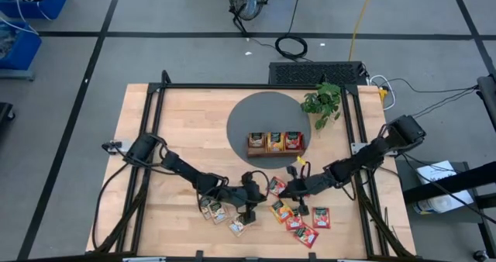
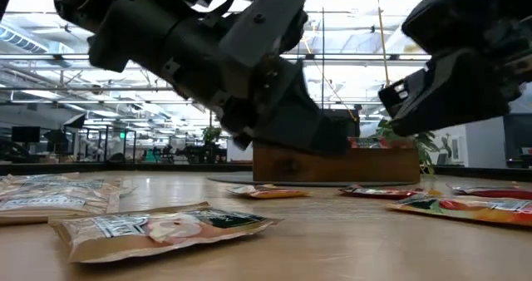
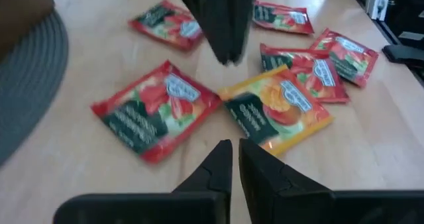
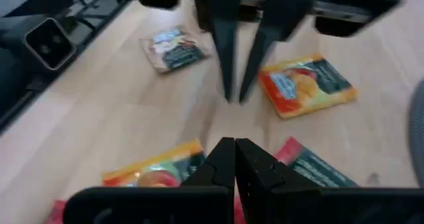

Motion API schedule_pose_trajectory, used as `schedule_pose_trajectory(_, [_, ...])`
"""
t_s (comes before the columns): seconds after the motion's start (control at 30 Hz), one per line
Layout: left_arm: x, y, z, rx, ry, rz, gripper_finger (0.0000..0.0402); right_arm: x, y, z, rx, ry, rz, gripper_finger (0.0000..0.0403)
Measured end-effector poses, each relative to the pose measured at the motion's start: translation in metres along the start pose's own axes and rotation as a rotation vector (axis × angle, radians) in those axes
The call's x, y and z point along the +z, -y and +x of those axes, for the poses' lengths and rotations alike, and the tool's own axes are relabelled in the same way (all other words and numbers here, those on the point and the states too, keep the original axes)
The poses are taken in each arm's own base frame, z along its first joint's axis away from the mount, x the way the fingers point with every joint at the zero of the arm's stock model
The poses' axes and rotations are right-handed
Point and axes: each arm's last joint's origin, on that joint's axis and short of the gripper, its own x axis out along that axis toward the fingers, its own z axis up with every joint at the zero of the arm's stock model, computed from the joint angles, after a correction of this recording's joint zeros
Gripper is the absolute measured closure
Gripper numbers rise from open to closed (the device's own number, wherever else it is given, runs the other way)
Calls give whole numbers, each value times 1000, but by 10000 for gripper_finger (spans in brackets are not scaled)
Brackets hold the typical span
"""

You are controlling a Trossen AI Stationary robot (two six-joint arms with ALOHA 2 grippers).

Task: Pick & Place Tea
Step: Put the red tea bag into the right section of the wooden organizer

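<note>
The wooden tray (image 1: 275,143) stands on a dark round mat (image 1: 248,122) near the far middle of the bench (image 1: 186,115), and its three compartments already show sachets standing in them, one dark-green-faced, one orange, one red. The rest of the tea (image 1: 295,219) lies flat on the bench on the near side of the tray: a pale beige cluster (image 1: 218,212) off to the tray's near left, and red and orange sachets (image 1: 282,211) to its near right, with one red sachet (image 1: 277,186) lying closest to the tray, between the two hands. Both arms reach in toward that spot. The left hand (image 3: 231,156) hangs low over the bench with its fingers nearly together and nothing between them; the left wrist view shows a red sachet (image 3: 156,109) and an orange sachet (image 3: 277,110) lying just ahead of its tips. The right hand (image 4: 234,151) faces it from the other side, clenched and empty. Judging by this, the step in hand is a new pick: neither hand has taken a sachet yet. The next move would likely call for one hand to open, settle down over a sachet's edge and close on it; the packets lie flat, so a clean pinch may be awkward, and the two hands sit close enough to crowd each other. A small plant (image 1: 324,101) stands to the tray's far right.
</note>
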Motion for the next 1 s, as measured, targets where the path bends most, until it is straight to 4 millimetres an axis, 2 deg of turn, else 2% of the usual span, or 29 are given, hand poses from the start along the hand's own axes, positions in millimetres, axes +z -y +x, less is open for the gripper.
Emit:
schedule_pose_trajectory(0.1, [4,1,1,12,5,41,349,-7,-1,-2,-64,-59,-6,403])
schedule_pose_trajectory(0.23, [4,3,1,57,-2,48,305,-19,-1,-4,-202,-132,39,403])
schedule_pose_trajectory(0.5, [3,-10,4,117,-37,-61,222,-23,-7,-6,-222,-138,25,403])
schedule_pose_trajectory(0.67, [3,-14,5,107,-51,-142,197,-26,-6,-6,-232,-167,36,403])
schedule_pose_trajectory(1.0, [3,-15,5,98,-63,-164,165,-41,-3,4,-269,-217,54,403])
